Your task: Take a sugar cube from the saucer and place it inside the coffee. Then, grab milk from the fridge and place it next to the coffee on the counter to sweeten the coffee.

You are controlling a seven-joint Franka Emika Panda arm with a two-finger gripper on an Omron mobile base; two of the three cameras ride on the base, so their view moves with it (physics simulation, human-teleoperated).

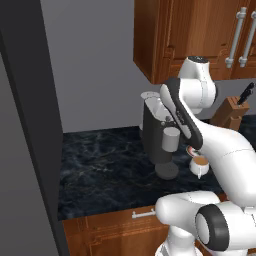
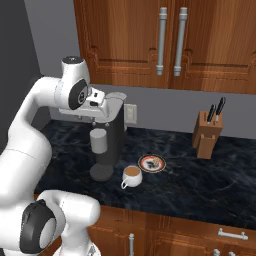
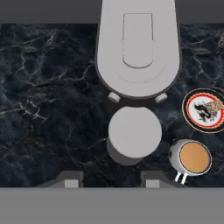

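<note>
The white cup of coffee (image 3: 194, 157) stands on the black counter (image 3: 52, 100), brown liquid showing, just right of the grey coffee machine (image 3: 138, 48). Beyond it lies the red-rimmed saucer (image 3: 190, 114) with a pale sugar cube (image 3: 213, 106) on its right side. My gripper (image 3: 111, 181) hangs high above the machine, pointing straight down, its fingers apart with nothing between them. From the base, the hand (image 2: 97, 107) sits over the machine top, left of the cup (image 2: 132, 173) and saucer (image 2: 151, 163). The fridge (image 1: 20, 150) fills the left edge. The milk is out of view.
A wooden knife block (image 2: 206, 134) stands at the back right of the counter. Brown wall cabinets (image 2: 165, 40) hang over the worktop, close above my arm. Bare counter (image 1: 100, 160) stretches between the machine and the fridge, and to the right of the saucer.
</note>
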